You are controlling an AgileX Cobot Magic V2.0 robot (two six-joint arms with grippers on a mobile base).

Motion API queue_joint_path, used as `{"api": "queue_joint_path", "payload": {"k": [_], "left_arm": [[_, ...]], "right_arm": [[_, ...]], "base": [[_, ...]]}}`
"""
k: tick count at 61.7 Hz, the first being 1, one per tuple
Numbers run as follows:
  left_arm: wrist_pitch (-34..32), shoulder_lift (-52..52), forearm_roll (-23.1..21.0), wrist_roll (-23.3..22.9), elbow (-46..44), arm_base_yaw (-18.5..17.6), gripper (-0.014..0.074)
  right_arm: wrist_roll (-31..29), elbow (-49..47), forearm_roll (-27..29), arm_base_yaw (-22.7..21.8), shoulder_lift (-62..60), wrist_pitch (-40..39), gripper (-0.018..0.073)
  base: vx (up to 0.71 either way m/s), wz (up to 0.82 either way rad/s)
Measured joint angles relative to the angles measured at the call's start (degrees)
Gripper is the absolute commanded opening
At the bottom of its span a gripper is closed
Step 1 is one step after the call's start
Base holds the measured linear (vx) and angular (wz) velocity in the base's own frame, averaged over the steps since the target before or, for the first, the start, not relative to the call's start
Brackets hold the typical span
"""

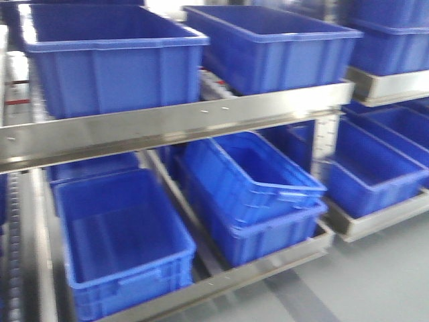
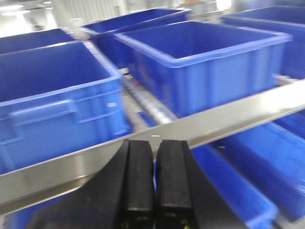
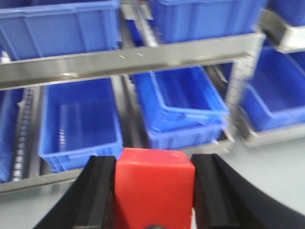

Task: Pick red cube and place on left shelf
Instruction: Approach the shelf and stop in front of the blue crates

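Now, transport step in hand: your right gripper (image 3: 153, 200) clamped on solid red plastic cube (image 3: 153, 179), held facing tall stainless steel rack (image 1: 167, 124) with blue plastic crates (image 1: 114, 60). Your left gripper (image 2: 153, 186): pads pressed together, empty. Next, likely: you choose tier, advance, lower cube, then release.

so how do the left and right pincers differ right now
The left pincer is shut and empty; the right pincer is clamped on a red plastic cube. The left pincer looks across the upper-tier blue plastic crates; the right pincer faces the lower-tier blue crates. Both are black and point at the stainless steel rack.
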Motion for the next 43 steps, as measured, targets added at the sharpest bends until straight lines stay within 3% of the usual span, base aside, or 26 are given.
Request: {"api": "queue_joint_path", "payload": {"k": [23, 43], "left_arm": [[0.0, 0.0, 0.0, 0.0, 0.0, 0.0, 0.0106], [0.0, 0.0, 0.0, 0.0, 0.0, 0.0, 0.0106]], "right_arm": [[0.0, 0.0, 0.0, 0.0, 0.0, 0.0, 0.0057], [0.0, 0.0, 0.0, 0.0, 0.0, 0.0, 0.0057]], "base": [[0.35, 0.55], [0.32, 0.33]]}}
